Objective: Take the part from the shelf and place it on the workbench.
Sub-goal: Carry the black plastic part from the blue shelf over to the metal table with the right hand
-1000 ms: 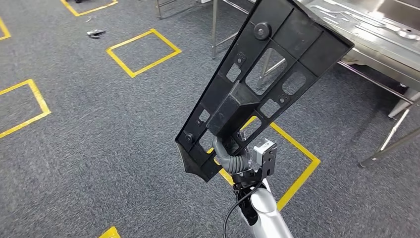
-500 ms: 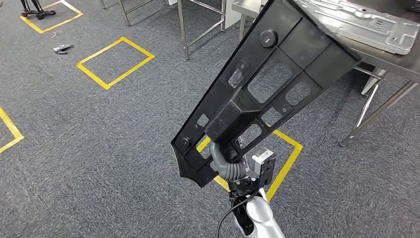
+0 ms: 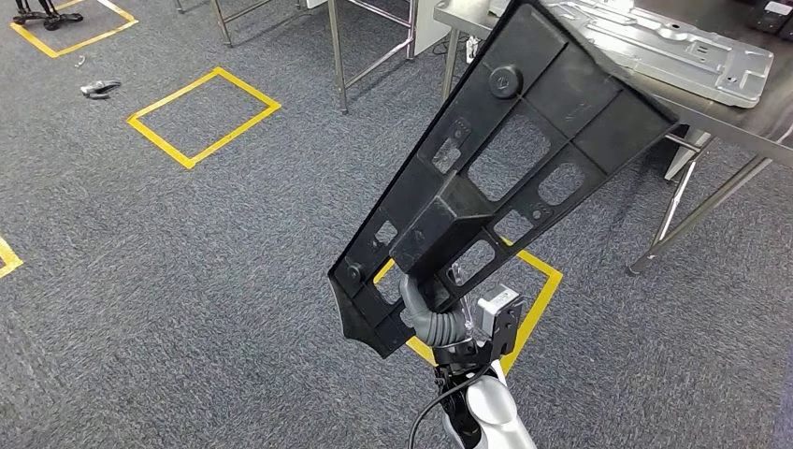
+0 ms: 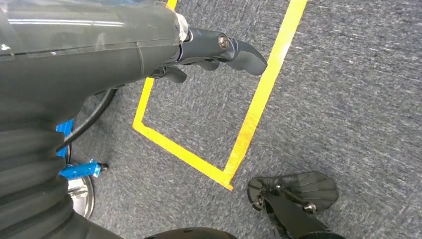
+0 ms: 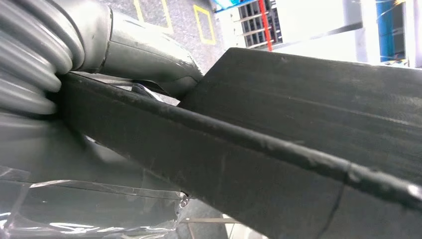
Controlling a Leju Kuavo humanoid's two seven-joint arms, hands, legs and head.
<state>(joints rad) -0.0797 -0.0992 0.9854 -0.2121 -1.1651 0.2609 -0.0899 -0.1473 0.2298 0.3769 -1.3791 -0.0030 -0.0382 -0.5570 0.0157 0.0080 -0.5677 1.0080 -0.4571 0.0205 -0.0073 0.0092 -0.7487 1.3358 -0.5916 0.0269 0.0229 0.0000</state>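
Above the grey carpet, in your head view, the right hand (image 3: 432, 313) grips the black part (image 3: 510, 159) near its narrow lower end, fingers wrapped round the raised boxy rib on its back. You see the part held aloft and tilted, its wide end up and to the right, its pointed end down by the wrist. The panel is flat black plastic with several rectangular cut-outs and round bosses near the top and near the bottom corner. Its upper edge overlaps the near edge of the metal workbench (image 3: 739, 117) in the picture; you cannot tell from this view whether they touch. On the workbench lies a pale stamped sheet-metal panel (image 3: 673, 42).

In the right wrist view the part (image 5: 298, 159) crosses close to the camera as a dark slab with a raised ridge, and the grey thumb (image 5: 144, 55) presses against it beside the ribbed cover.

The left hand (image 4: 209, 47) hangs over the carpet. Its dark fingers are curled in with nothing between them.

Floor notes: yellow tape squares (image 3: 204, 116) are marked on the carpet, one further off to the left and one directly below the held part (image 3: 538, 281). A small dark object (image 3: 98, 89) lies on the floor beyond the far square. Steel table legs (image 3: 338, 56) stand behind.
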